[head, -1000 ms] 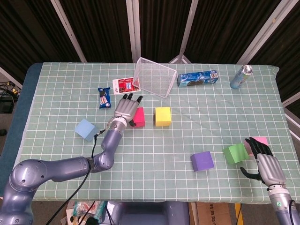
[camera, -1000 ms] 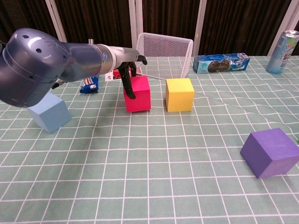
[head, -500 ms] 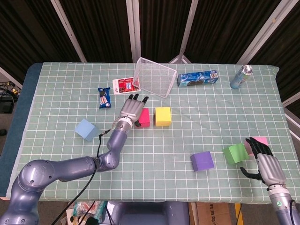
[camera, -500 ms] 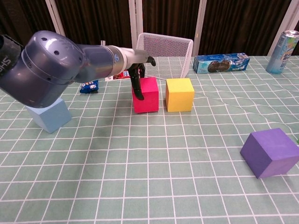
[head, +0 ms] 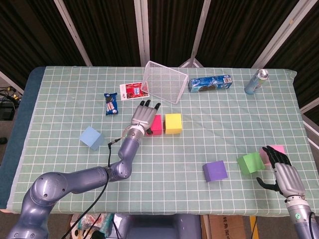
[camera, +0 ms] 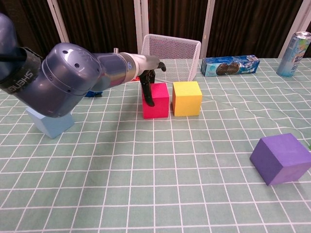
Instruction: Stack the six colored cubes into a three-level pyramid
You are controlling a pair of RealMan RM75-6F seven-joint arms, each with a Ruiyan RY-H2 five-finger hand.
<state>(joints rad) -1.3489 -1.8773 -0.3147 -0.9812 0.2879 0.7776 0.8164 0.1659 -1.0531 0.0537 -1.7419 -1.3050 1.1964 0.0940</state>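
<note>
Left hand [head: 144, 115], fingers spread, pushed pink cube [head: 156, 124] rightward, nearly touching yellow cube [head: 173, 123].

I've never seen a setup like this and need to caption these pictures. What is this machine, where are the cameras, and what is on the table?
It is a two-armed robot with humanlike hands, steered by a person. One picture looks down from its head, the other forward from its chest. The left hand presses against the red cube, beside the yellow cube. The right hand rests near the green cube and pink cube, holding nothing. A purple cube, a blue cube, a wire basket, a can and snack packets also lie on the table.
</note>
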